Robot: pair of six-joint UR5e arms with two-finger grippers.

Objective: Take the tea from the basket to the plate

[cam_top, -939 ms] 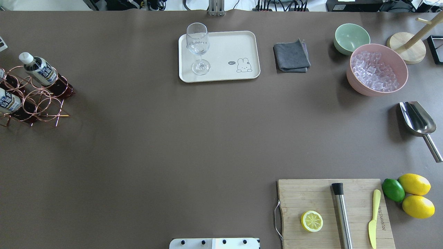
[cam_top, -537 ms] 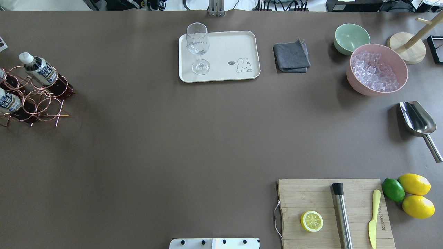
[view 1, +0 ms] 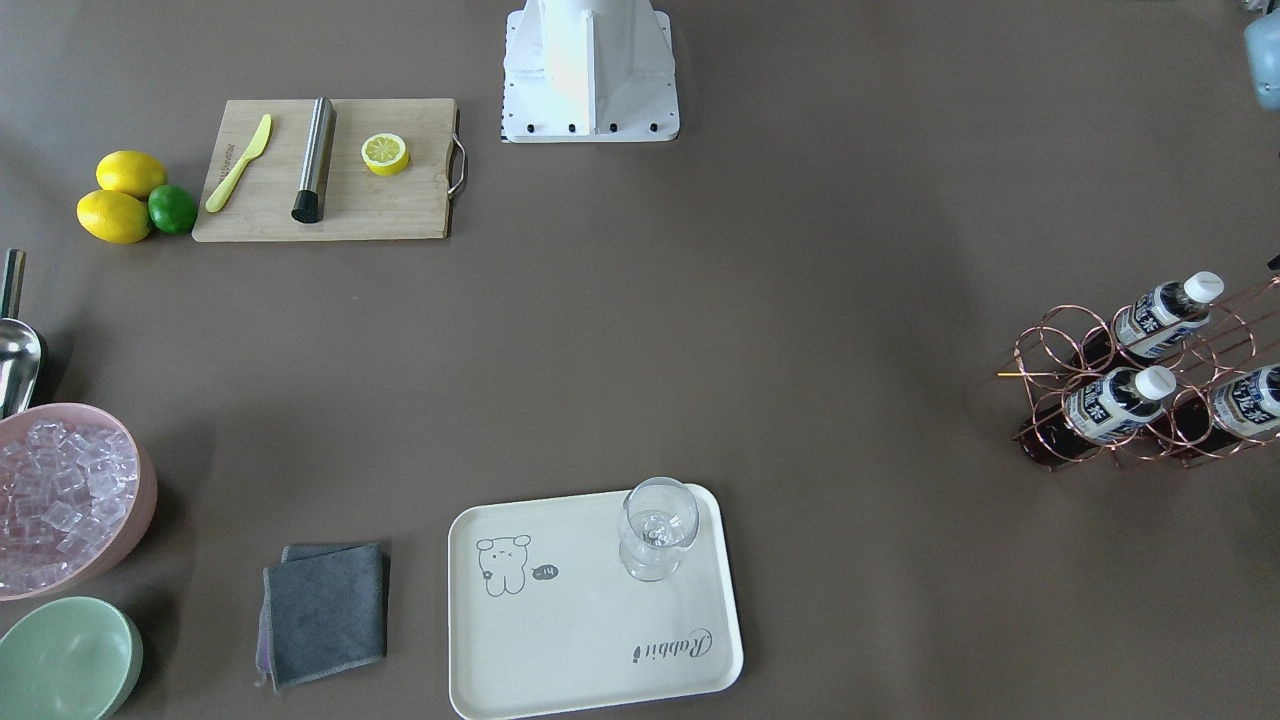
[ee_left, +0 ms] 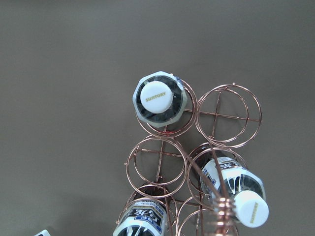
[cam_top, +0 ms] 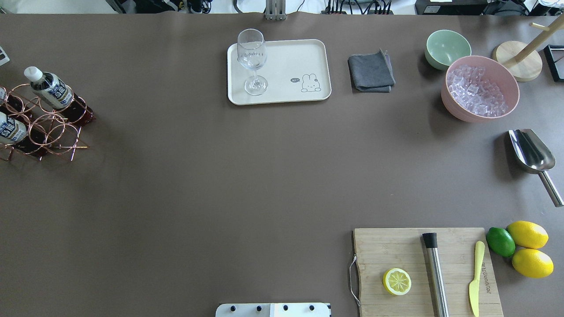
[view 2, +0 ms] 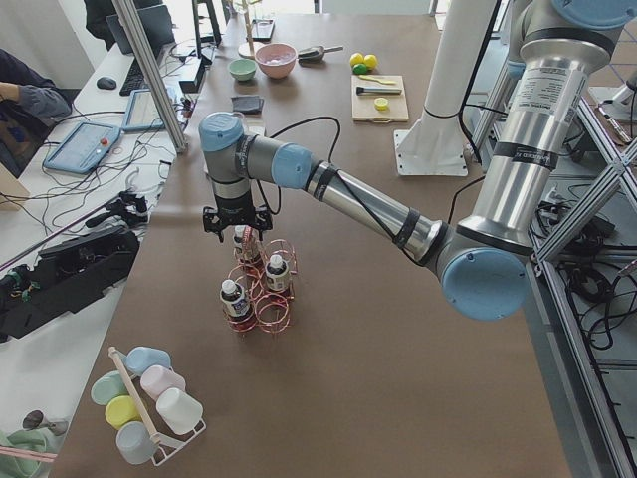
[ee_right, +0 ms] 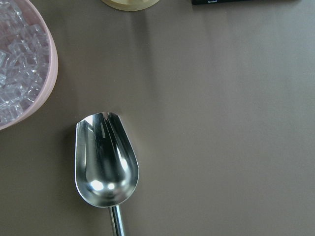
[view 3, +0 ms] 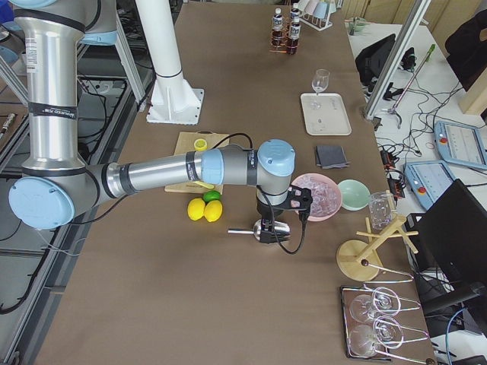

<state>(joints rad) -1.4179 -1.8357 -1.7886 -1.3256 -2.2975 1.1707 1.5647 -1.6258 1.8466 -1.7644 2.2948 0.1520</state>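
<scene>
Your left gripper [view 2: 237, 221] hangs right over the basket [ee_left: 229, 115]. Only the side view shows it, and its fingers are wide apart. Straight below its camera one tea bottle [ee_left: 158, 98] stands in a corner ring. The two other bottles [ee_left: 243, 189] sit in rings close to the coiled handle [ee_left: 224, 209].

The wire ring hugs the bottle, so a lift that is not straight up could snag it and drag the whole basket along. A sideways drift could also catch the handle.

Further off, the plate [cam_top: 282, 57] already carries a wine glass [cam_top: 252, 57]. Set the bottle down too near that end and you may knock the glass over.

Farthest away, your right gripper [view 3: 275, 220] hovers over the metal scoop [ee_right: 106, 157]. Its fingers are wide apart too.

The caps read "SUNTORY" in gold and the plate reads "Rabbit". The label print is too small to read.
</scene>
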